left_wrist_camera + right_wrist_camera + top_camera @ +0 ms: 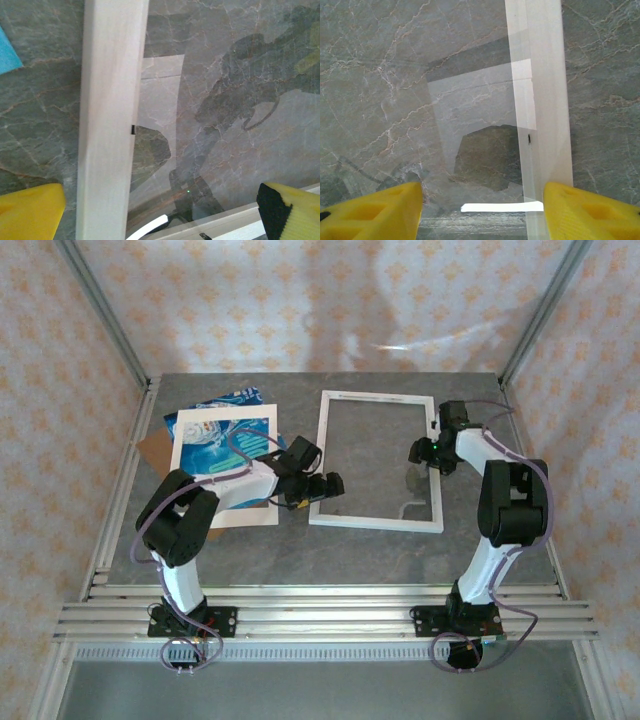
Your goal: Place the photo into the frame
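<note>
The left gripper is standing open and the right one is closing, both holding nothing. One side of the frame (378, 396) is lying between the jaws of the left gripper (160, 215), the other side between those of the right gripper (481, 212). The photo (240, 430) is lying near the left gripper, well away from the right one.

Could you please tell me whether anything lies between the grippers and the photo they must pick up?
Yes. The cream mat lies on the photo, covering most of it; only its upper blue edge and the part in the mat's window show.
</note>
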### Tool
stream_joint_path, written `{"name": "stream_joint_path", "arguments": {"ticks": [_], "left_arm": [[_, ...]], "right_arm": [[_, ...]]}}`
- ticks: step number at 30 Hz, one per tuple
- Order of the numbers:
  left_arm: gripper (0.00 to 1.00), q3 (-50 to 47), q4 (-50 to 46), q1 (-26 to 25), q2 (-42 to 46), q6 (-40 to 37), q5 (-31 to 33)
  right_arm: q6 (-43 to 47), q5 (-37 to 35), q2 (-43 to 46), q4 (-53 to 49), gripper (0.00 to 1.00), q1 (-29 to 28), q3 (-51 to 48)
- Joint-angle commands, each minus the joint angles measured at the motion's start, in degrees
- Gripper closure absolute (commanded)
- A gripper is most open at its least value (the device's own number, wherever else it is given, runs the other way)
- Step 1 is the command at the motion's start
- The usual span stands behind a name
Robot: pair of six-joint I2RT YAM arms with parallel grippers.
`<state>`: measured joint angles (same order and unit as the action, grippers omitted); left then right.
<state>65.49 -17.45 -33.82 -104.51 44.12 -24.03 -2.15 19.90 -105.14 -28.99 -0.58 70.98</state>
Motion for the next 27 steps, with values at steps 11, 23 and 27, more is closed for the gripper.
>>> {"name": "stream_joint_path", "arguments": {"ticks": [11, 23, 27], "left_arm": [[0.00, -2.76, 2.95, -1.33, -0.03, 1.67, -1.21], [0.00, -2.19, 2.40, -1.29, 0.17, 1.32, -1.55], [0.00, -2.34, 2.34, -1.29, 0.13, 1.30, -1.28]], "right_arm": [[-1.12, -0.28, 2.17, -2.59, 0.38, -2.08, 0.59], [-5.44, 5.83, 1.24, 3.01, 0.41, -2.85, -1.21], [-3.99, 3.99, 1.15, 2.28, 0.42, -2.80, -0.95]]}}
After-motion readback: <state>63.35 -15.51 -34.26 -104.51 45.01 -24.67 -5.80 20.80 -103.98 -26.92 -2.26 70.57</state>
